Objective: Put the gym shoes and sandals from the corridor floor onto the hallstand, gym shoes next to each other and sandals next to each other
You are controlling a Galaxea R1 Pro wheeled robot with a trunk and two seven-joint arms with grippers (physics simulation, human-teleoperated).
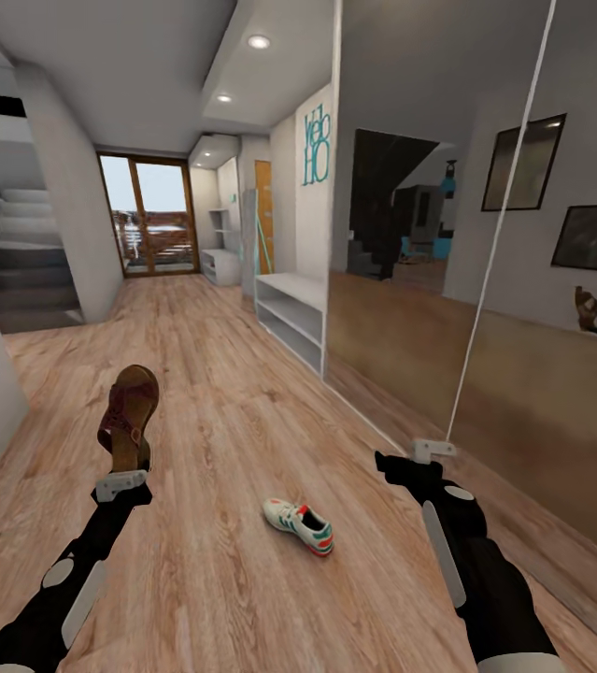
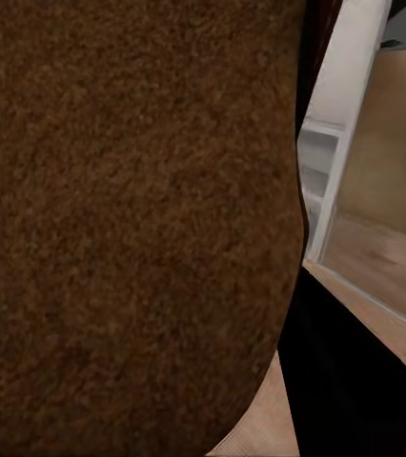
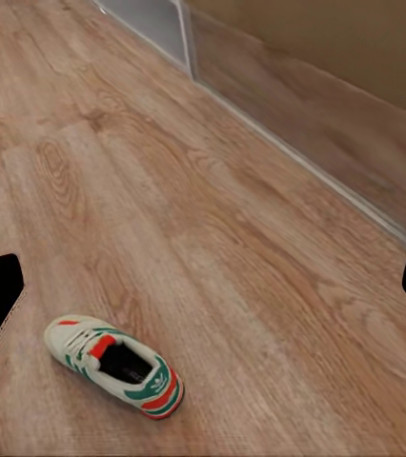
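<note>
Brown sandal (image 1: pixel 128 418) upright in raised left tool (image 1: pixel 121 483), right tool (image 1: pixel 426 455) empty

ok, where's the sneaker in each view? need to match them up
Head view: sneaker lies on the wood floor, lower centre, between the two arms.
Left wrist view: not in it; the brown sandal held in the left hand covers most of the picture.
Right wrist view: sneaker at lower left, on the floor.
Shared landmark: the pale grey shoe rack.

Head view looks down the corridor over the light brown wood-plank floor (image 1: pixel 242 421); right wrist view faces that floor (image 3: pixel 213 238) nearer, left wrist close against a brown sandal sole (image 2: pixel 127 219)
</note>
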